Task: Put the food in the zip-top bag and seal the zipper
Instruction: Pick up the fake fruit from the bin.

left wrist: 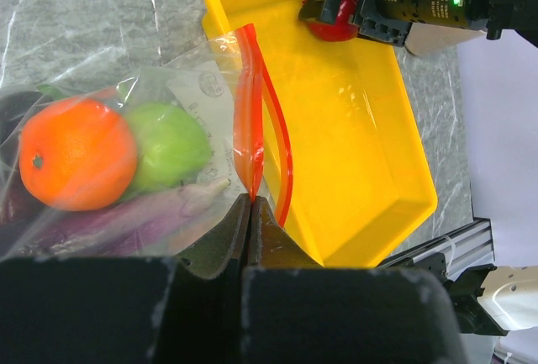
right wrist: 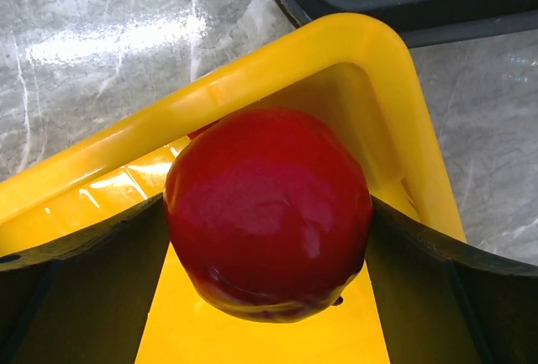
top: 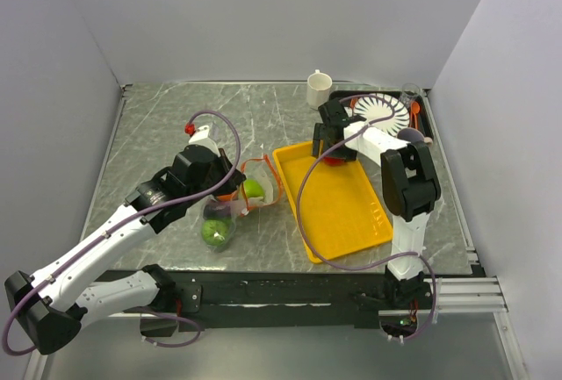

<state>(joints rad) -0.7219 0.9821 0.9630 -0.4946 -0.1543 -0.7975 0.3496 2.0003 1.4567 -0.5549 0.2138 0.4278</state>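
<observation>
Red fruit (right wrist: 267, 204) between right gripper's open fingers at yellow tray (right wrist: 252, 87) corner. Left gripper (left wrist: 250, 213) pinches zipper (left wrist: 249, 120), holding zip-top bag (left wrist: 189, 87) open on counter (top: 158, 134). Loading step; next, carry fruit into bag mouth.

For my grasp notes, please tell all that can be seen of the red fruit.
The red fruit is round, smooth and glossy, plastic by its look. The right gripper is open around it, one finger on each side, over a corner of the yellow tray. Whether it touches the tray is unclear.
</observation>
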